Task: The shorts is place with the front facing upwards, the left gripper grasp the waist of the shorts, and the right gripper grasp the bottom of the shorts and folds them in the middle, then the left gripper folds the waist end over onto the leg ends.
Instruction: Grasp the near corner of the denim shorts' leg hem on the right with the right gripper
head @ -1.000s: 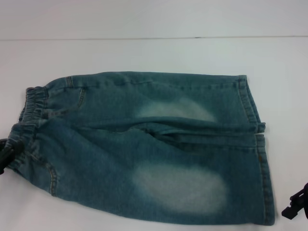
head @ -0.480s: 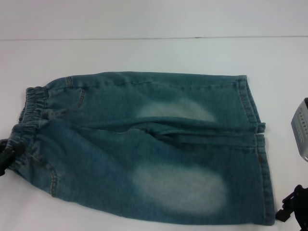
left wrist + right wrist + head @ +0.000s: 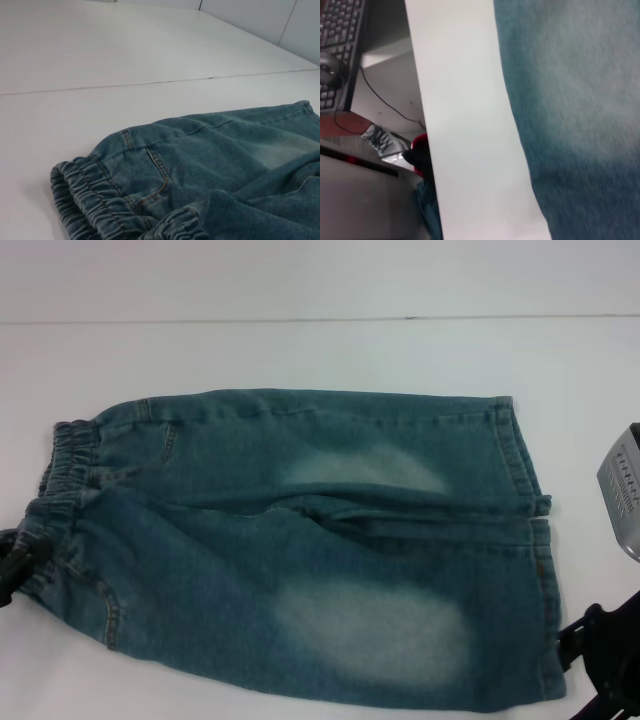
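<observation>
The shorts (image 3: 300, 550) lie flat on the white table (image 3: 300, 350), waist of the shorts (image 3: 62, 480) left. Left gripper (image 3: 12, 562) touches the waistband; right gripper (image 3: 590, 640) nears the bottom of the shorts (image 3: 540, 570). Jaw states cannot be told. Grasping stage; the right must next seat on the hem.

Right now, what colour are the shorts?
Faded blue denim shorts with pale bleached patches, clearest in head view.

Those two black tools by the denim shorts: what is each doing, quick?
Left tool: at the waistband; grip cannot be told.
Right tool: beside the leg hems; cannot be told.
</observation>
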